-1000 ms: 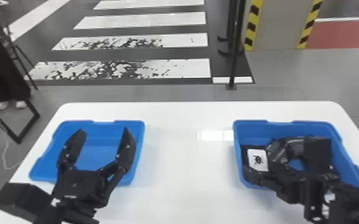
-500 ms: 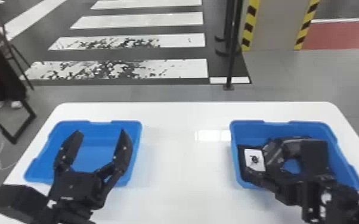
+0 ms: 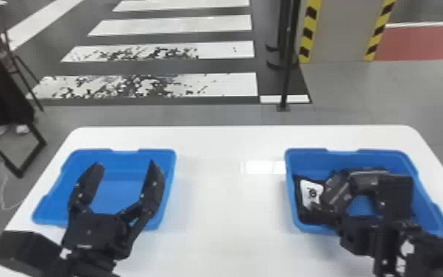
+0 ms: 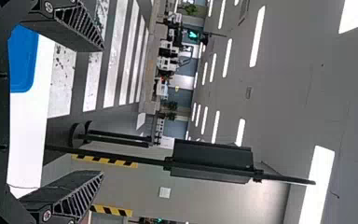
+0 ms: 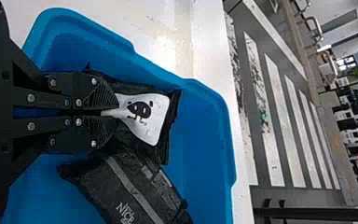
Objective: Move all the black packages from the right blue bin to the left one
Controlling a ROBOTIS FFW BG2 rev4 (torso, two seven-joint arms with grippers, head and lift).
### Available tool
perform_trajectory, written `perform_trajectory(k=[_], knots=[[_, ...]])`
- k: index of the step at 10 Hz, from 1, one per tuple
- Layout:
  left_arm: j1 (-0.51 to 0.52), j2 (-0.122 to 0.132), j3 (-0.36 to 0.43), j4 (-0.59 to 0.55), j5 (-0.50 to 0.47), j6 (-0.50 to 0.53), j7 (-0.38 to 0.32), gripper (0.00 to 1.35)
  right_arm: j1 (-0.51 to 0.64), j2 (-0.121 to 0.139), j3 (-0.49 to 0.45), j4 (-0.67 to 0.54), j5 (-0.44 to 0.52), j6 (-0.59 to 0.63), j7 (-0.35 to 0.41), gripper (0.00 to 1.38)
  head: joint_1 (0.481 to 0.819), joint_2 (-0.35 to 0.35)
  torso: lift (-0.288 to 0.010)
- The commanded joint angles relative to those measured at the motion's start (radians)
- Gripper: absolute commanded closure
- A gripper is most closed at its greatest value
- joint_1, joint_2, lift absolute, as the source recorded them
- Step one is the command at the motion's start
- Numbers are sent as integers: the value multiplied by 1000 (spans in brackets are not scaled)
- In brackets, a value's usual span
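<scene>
Right gripper (image 3: pixel 314 211) was clamped on a black package (image 5: pixel 140 112) in the right blue bin (image 5: pixel 198 130), its pinched end was visible, a second package (image 5: pixel 121 186) beside it was cut off in the wrist view.

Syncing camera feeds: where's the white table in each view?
Head view: white table lower middle, under left bin and right bin.
Left wrist view: around left bin's corner, short of crosswalk.
Right wrist view: beyond right bin's rim, short of crosswalk.
Shared landmark: striped crosswalk.
</scene>
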Motion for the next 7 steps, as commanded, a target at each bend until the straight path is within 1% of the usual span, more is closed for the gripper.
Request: perform_trajectory(k=[1, 3, 4, 5, 6, 7], knots=[[-2, -1, 0, 10, -1, -19, 0, 101, 44, 2, -16, -61, -18, -59, -9, 1144, 695, 102, -132], [-2, -1, 0, 13, 1, -22, 0, 101, 59, 5, -40, -83, -46, -128, -12, 1144, 695, 102, -132], [-2, -2, 0, 15, 1, -27, 0, 101, 73, 5, -42, -110, -90, -182, 13, 1144, 695, 94, -132], [-4, -2, -4, 20, 25, -32, 0, 101, 51, 2, -42, -88, -154, -246, 126, 1144, 695, 98, -132], [-12, 1, -30, 18, 89, -32, 0, 96, -5, -12, -20, -34, -220, -246, 270, 1144, 695, 125, -132], [-24, 15, -74, 18, 191, -32, -6, 101, -27, -43, 59, -34, -282, -241, 318, 1144, 695, 158, -132]])
